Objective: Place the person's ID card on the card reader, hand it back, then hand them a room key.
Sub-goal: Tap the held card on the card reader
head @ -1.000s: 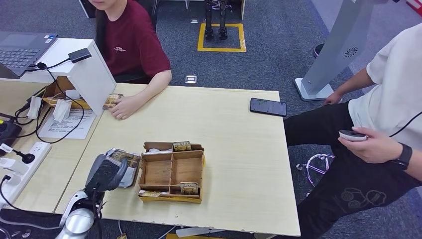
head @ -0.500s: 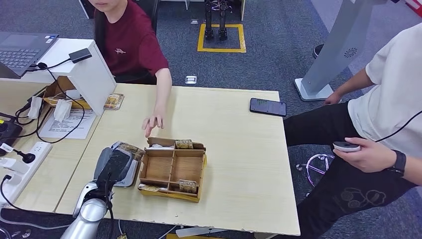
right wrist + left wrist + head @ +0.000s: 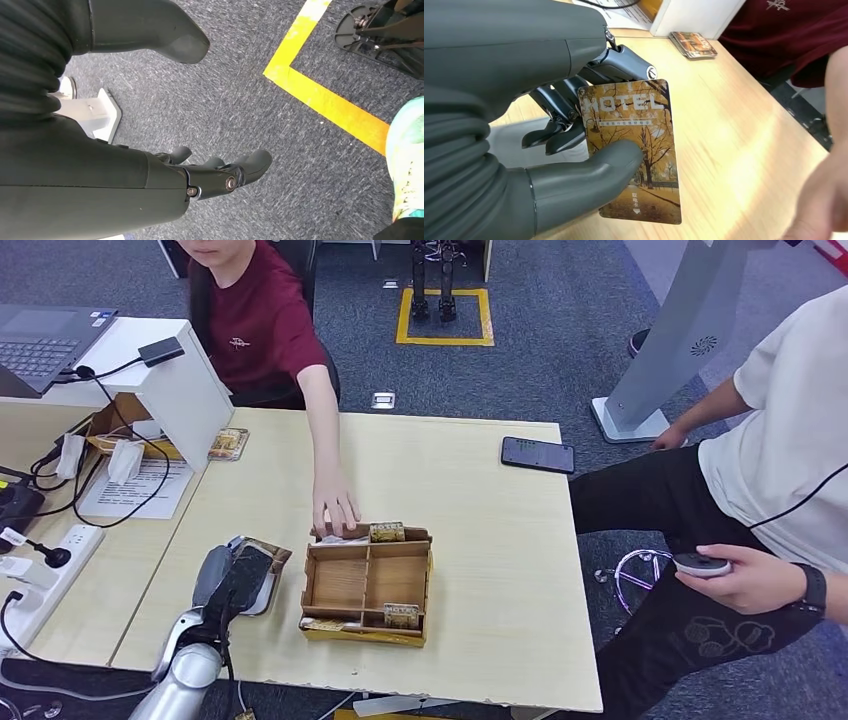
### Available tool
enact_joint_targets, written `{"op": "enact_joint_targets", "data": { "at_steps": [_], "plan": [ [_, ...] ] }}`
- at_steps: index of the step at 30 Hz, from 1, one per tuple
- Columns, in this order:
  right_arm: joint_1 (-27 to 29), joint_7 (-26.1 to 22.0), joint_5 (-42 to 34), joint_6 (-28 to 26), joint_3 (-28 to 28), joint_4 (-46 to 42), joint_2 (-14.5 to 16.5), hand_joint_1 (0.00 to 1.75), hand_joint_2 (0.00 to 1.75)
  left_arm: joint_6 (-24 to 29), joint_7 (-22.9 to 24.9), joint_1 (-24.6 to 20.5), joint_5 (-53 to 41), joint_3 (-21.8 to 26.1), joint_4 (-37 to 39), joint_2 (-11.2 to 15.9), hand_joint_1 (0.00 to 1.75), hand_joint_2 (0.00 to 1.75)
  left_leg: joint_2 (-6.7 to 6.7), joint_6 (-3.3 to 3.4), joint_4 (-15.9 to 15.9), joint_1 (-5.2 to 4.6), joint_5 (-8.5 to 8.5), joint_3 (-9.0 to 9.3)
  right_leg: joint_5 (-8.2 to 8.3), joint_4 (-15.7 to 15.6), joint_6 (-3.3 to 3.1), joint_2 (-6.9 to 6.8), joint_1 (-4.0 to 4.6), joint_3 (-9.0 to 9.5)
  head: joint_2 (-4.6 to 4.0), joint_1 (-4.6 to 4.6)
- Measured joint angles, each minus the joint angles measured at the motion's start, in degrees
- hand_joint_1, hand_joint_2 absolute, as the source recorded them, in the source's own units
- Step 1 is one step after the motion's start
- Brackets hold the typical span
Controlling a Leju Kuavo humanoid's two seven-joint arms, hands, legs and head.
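Left hand (image 3: 574,150) pinches the room key (image 3: 634,150) between thumb and fingers above the table's (image 3: 480,500) near-left part, left of the wooden box (image 3: 366,585); grip looks shallow, so reaching toward the person's hand (image 3: 335,508) risks slipping it.

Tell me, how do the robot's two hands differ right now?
The left hand pinches an autumn-printed "HOTEL" key card between thumb and fingers above the pale wooden table; the right hand holds nothing. The left is raised at the table, while the right hangs over grey carpet. Both share the same dark grey build.
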Motion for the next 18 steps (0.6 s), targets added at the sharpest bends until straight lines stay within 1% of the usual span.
{"op": "enact_joint_targets", "data": {
  "at_steps": [4, 9, 18],
  "plan": [
    [0.01, -0.01, 0.00, 0.00, 0.35, 0.00, 0.00, 0.00, 1.75, 1.27, 0.20, -0.16, -0.85, 1.13, 1.50, 0.41, 1.75, 1.75, 0.00, 0.00, 0.00, 0.00, 0.00, -0.02, 0.00, 0.00, 0.00, 0.00, 0.01, -0.02, 0.01, -0.02],
    [0.01, -0.01, 0.00, 0.00, 0.86, 0.00, 0.00, 0.00, 1.75, 1.54, 0.14, -0.50, -0.70, 2.25, 2.90, 0.90, 1.75, 1.75, -0.01, 0.00, 0.00, 0.01, 0.00, -0.03, 0.00, 0.00, 0.00, 0.00, 0.02, -0.03, 0.00, -0.01],
    [0.03, 0.16, 0.00, 0.02, 1.00, 0.00, 0.00, 0.00, 1.75, 1.61, -0.78, -0.94, 0.08, 3.42, 3.83, 0.96, 1.75, 1.75, 0.00, 0.00, 0.00, 0.00, 0.00, -0.03, 0.00, 0.00, 0.00, 0.00, 0.02, -0.02, -0.01, 0.00]
  ]
}}
